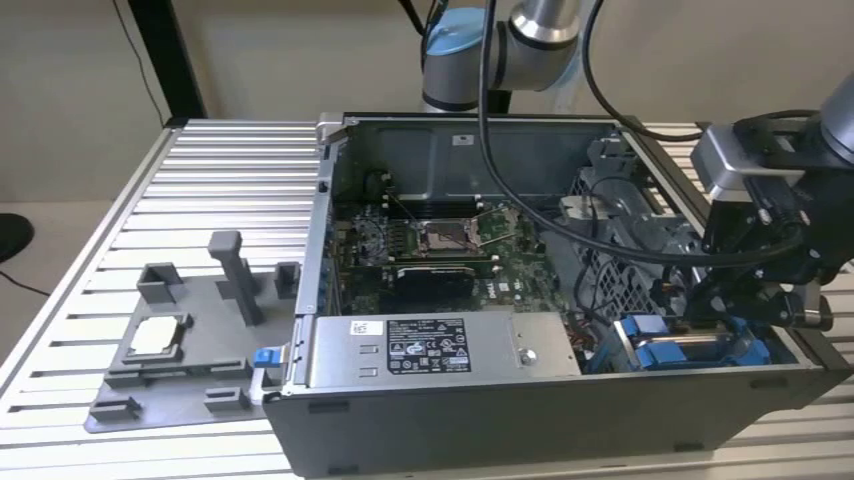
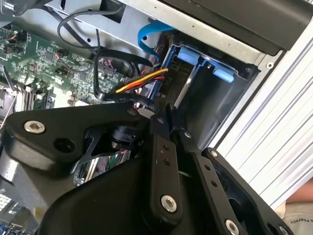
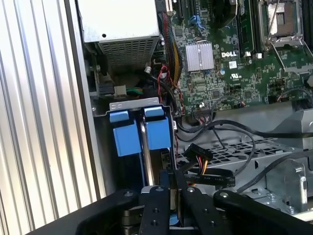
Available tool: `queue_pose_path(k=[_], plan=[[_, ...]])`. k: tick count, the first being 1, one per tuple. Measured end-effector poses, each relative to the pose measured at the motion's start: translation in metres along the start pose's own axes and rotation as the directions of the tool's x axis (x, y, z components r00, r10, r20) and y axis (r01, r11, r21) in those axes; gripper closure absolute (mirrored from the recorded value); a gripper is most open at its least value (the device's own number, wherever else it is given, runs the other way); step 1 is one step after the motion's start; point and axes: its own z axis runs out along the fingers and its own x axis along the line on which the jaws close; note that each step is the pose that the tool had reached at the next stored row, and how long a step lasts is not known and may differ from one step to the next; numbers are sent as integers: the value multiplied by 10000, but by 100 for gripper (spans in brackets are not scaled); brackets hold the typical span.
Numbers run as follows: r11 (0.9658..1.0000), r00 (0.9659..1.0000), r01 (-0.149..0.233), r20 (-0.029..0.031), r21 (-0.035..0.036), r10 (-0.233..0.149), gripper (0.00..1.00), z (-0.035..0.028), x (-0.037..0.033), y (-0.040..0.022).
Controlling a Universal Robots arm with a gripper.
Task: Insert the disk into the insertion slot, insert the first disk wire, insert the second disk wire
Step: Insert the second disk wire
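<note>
**Disk seated in slot; wire work at hand**

Computer case (image 1: 534,420) open on table (image 1: 200,200). Disk (image 3: 139,139) stands in its corner slot. Gripper (image 3: 172,180), fingers nearly closed, hovers above; whether it pinches anything, cannot tell. Keep connector (image 3: 198,152) square.

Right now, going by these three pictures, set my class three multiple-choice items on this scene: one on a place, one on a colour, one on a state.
1. Where is the disk?
A. on a grey tray on the table
B. in the bay at a corner of the case
C. flat on the circuit board

2. What colour is the disk's carrier frame?
A. red
B. blue
C. green

3. How is the case?
A. open at the side
B. closed with a panel
C. wrapped in foil

Answers: 1 B, the disk sits in the corner bay, close by the gripper. 2 B, its end tabs are bright blue. 3 A, the motherboard lies in plain sight.
</note>
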Motion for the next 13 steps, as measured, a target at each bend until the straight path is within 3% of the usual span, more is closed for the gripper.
queue_pose_path(k=[13], plan=[[10000,10000,10,7,49,-10,100,44,-16,2]])
